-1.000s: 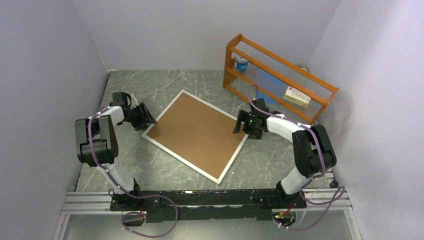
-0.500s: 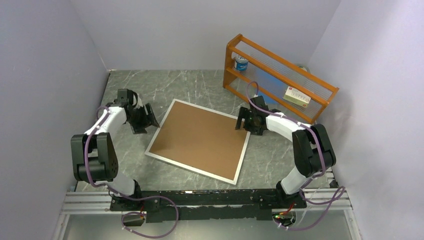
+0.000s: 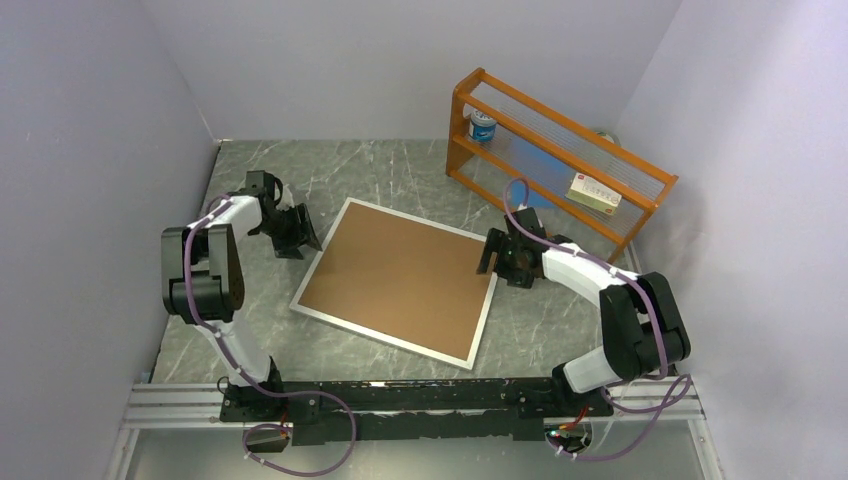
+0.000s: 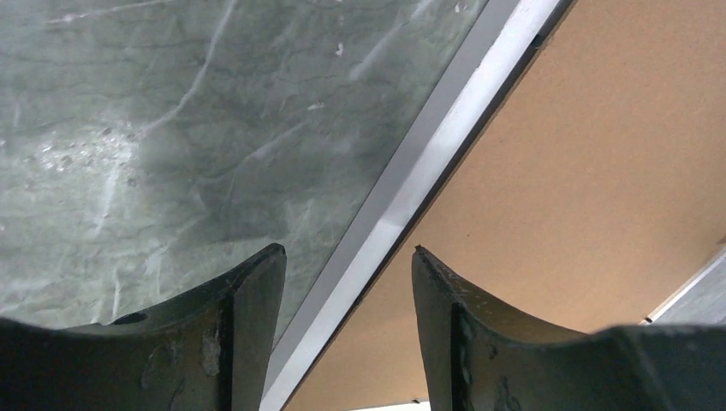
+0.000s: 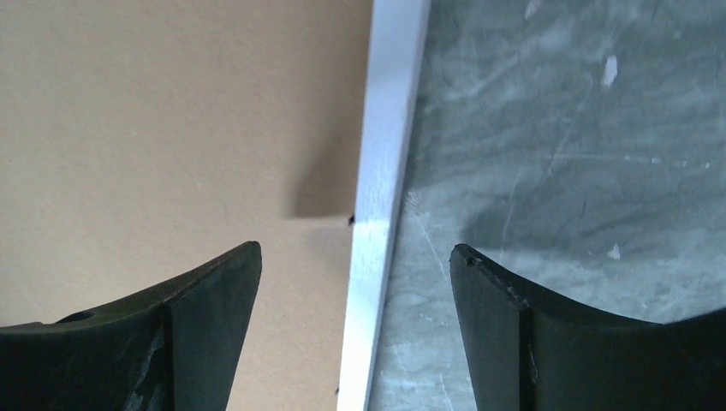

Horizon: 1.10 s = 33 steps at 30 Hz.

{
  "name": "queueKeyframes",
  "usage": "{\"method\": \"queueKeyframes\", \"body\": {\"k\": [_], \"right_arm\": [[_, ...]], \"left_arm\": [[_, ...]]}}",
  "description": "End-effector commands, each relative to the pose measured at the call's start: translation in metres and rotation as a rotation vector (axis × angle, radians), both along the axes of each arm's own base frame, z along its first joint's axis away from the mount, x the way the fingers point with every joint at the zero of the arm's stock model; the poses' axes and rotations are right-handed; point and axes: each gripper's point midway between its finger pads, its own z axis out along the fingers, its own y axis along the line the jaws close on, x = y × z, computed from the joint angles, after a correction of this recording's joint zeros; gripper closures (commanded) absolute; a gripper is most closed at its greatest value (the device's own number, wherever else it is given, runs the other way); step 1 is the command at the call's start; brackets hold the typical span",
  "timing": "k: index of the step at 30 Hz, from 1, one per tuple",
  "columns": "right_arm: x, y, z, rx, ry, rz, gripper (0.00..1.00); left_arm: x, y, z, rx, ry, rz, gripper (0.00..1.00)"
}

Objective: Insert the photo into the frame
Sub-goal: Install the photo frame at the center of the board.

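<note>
The white frame (image 3: 380, 336) lies flat mid-table with the brown backing board (image 3: 400, 275) filling its centre. The photo is hidden. My left gripper (image 3: 300, 232) is open at the frame's left edge. In the left wrist view its fingers straddle the white border (image 4: 428, 163), with the board (image 4: 599, 171) to the right. My right gripper (image 3: 492, 258) is open at the frame's right edge. In the right wrist view its fingers straddle the border (image 5: 385, 128), with the board (image 5: 171, 111) to the left. Neither gripper holds anything.
An orange wooden rack (image 3: 560, 160) stands at the back right, holding a blue-and-white can (image 3: 483, 126) and a small box (image 3: 594, 191). Walls close in the left, back and right. The table is grey marble (image 3: 400, 165).
The frame with its board turned to lie squarer to the table's front edge a second ago, then stayed still. My left gripper barely moved at the left edge; my right gripper shifted slightly nearer.
</note>
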Motion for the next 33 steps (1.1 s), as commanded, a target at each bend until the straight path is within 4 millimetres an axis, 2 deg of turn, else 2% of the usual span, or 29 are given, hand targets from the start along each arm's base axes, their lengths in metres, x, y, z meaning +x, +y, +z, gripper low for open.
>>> {"method": "queueKeyframes", "body": {"k": [1, 13, 18, 21, 23, 26, 30, 33], "right_arm": [[-0.013, 0.003, 0.000, 0.036, 0.024, -0.012, 0.16], [-0.023, 0.011, -0.017, 0.082, 0.081, -0.001, 0.19], [-0.024, 0.018, -0.017, 0.117, 0.081, 0.017, 0.19], [-0.022, 0.022, -0.016, 0.136, 0.080, 0.025, 0.19], [-0.022, 0.024, -0.016, 0.144, 0.083, 0.031, 0.19], [-0.021, 0.026, -0.017, 0.146, 0.086, 0.035, 0.19], [-0.022, 0.025, -0.017, 0.139, 0.088, 0.039, 0.19], [-0.023, 0.023, -0.017, 0.129, 0.086, 0.038, 0.20]], "left_arm": [[0.019, -0.012, 0.012, -0.062, -0.077, -0.068, 0.40], [0.003, -0.012, -0.015, 0.029, 0.036, -0.084, 0.42], [-0.004, -0.020, -0.019, 0.026, 0.075, -0.116, 0.42], [-0.010, -0.018, -0.021, 0.039, 0.096, -0.128, 0.41], [-0.015, -0.025, -0.024, 0.058, 0.110, -0.161, 0.39], [-0.018, -0.024, -0.028, 0.106, 0.129, -0.174, 0.39], [-0.013, -0.026, -0.020, 0.104, 0.101, -0.163, 0.44], [-0.003, -0.025, -0.004, 0.109, 0.046, -0.157, 0.42]]}}
